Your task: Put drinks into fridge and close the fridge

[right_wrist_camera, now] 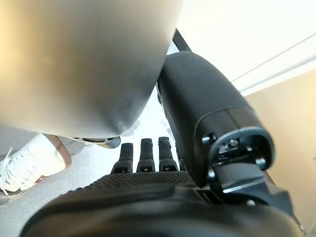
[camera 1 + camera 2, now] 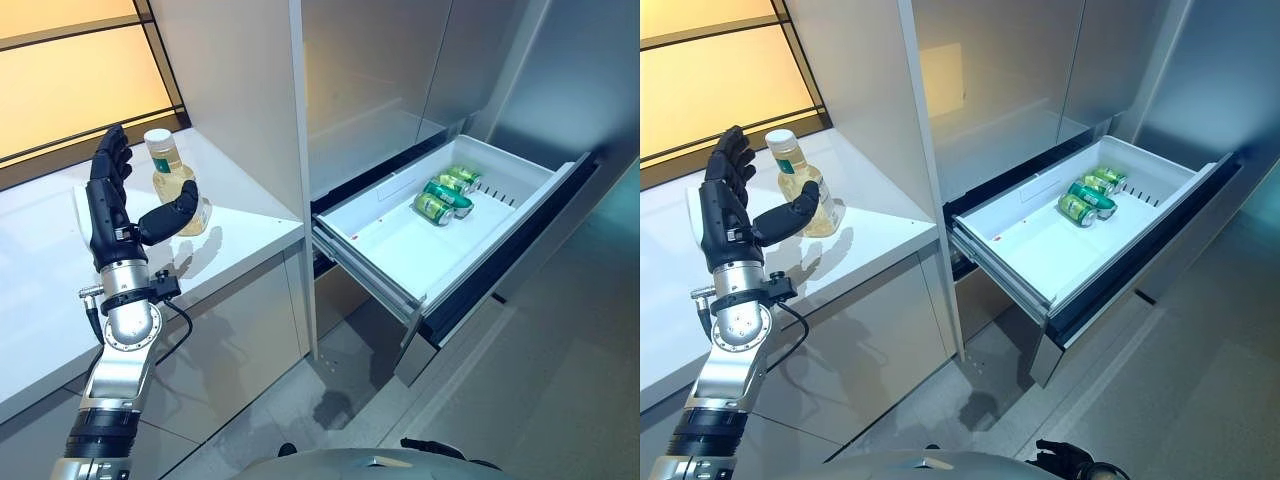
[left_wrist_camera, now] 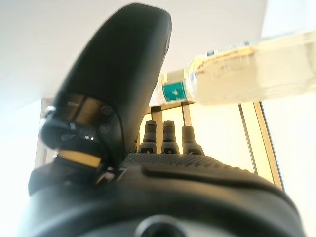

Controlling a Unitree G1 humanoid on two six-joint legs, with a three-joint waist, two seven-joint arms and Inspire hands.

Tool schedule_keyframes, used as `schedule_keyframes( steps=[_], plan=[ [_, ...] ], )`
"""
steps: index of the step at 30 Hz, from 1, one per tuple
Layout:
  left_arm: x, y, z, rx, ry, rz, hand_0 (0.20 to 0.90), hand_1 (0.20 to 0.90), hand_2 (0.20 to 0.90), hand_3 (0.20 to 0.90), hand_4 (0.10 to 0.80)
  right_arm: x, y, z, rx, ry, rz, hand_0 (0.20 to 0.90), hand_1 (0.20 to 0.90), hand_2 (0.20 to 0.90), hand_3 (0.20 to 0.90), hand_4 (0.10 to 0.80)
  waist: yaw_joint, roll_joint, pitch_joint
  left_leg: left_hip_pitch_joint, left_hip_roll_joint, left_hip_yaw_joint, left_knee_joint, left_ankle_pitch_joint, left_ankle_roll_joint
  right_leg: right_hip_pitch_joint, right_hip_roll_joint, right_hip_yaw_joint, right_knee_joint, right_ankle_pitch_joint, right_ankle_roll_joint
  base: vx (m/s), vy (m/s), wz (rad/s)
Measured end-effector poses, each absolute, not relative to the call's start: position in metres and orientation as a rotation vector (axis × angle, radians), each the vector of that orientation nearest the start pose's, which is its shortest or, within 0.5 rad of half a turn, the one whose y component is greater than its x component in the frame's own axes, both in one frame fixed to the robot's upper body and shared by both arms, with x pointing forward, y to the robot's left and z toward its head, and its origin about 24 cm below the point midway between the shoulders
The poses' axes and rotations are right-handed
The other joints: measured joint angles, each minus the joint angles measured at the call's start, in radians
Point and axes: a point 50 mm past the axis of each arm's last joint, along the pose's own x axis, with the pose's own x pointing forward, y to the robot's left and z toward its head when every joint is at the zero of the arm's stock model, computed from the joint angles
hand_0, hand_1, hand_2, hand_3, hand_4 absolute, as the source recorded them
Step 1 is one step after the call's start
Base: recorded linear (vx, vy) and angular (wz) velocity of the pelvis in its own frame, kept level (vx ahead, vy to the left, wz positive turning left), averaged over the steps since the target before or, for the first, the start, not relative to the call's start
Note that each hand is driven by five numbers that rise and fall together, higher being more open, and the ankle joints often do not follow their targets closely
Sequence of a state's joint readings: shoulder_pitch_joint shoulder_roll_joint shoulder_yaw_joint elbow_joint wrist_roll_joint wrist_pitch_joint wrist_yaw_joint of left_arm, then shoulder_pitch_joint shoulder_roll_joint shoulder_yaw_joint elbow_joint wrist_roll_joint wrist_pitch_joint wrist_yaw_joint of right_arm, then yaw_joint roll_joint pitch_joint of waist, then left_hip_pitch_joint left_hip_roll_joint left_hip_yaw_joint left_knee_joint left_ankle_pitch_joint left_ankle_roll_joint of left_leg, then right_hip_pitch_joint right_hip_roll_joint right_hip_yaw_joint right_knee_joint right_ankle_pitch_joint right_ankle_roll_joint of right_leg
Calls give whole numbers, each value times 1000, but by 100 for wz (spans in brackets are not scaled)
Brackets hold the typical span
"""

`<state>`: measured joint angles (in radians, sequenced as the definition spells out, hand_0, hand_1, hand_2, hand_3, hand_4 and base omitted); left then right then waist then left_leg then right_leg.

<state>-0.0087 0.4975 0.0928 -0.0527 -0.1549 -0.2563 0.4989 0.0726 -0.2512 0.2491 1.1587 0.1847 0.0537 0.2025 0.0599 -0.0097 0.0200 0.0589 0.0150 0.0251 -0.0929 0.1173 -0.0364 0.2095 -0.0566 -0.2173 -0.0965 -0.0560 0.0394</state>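
The left robot hand point(image 2: 110, 205) is up at the tabletop point(image 2: 60, 270), fingers point(image 2: 108, 160) straight and spread, thumb point(image 2: 170, 218) reaching out across the front of the bottle point(image 2: 170, 180). Released, then, nothing clasped: the left wrist view shows the bottle point(image 3: 256, 69) lying past the thumb point(image 3: 118, 74), its cap end at the thumb's edge, and the robot hand is just beside it, not on it. The bottle stands upright on the tabletop, pale yellowish drink inside, white cap point(image 2: 780, 139) on top, a green label band at the neck.

The right robot hand point(image 1: 163, 197) shows at the bottom edge of both eye views and in its own wrist view, fingers point(image 1: 146, 153) stretched straight, thumb point(image 1: 207, 108) out, empty, hanging low with floor beyond it. A person's white shoe point(image 1: 22, 165) sits at the edge of that view.

Out from the bottle, to its right, past the tall white cabinet panel point(image 2: 240, 90), the fridge drawer point(image 2: 380, 250) is pulled wide open, well apart from the bottle and lower than the tabletop. Inside, toward its far right end, green cans point(image 2: 446, 193) lie on their sides, close together in a row, the rest of the white tub bare. The grey drawer front point(image 2: 520, 240) stands out over the tiled floor point(image 2: 320, 390).
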Motion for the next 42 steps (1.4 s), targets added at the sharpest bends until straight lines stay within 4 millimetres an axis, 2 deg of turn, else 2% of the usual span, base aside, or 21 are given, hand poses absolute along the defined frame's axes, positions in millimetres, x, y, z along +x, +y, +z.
schedule_keyframes(
  steps=[7,16,22,31,42],
  plan=[
    [242,270,117,263,-392,538,900,900,900,900,800,65,-217,-167,-61,1322,121,900,900,900,900,800,-1,0,0,1,0,1,0,0,0,0,-1,1,0,0,0,0,0,0],
    [245,278,98,295,-242,555,900,900,900,900,800,66,-216,-167,-61,1320,122,900,900,900,900,800,-12,0,0,1,0,1,0,0,0,0,0,3,0,0,0,0,0,0],
    [246,277,93,278,-204,556,900,900,900,900,800,67,-217,-167,-62,1321,123,900,900,900,900,800,-12,0,0,4,0,2,0,0,0,0,0,7,0,0,0,0,0,0],
    [249,277,91,275,-187,568,900,900,900,900,800,69,-216,-166,-64,1317,124,900,900,900,900,800,-18,-1,0,6,0,3,0,0,0,2,-1,9,0,0,0,0,0,0],
    [258,276,98,183,-198,574,900,900,900,900,800,72,-215,-166,-72,1312,134,900,900,900,900,800,-42,-7,-5,15,-1,11,0,-3,1,6,-3,19,0,0,0,5,1,-1]
  ],
)
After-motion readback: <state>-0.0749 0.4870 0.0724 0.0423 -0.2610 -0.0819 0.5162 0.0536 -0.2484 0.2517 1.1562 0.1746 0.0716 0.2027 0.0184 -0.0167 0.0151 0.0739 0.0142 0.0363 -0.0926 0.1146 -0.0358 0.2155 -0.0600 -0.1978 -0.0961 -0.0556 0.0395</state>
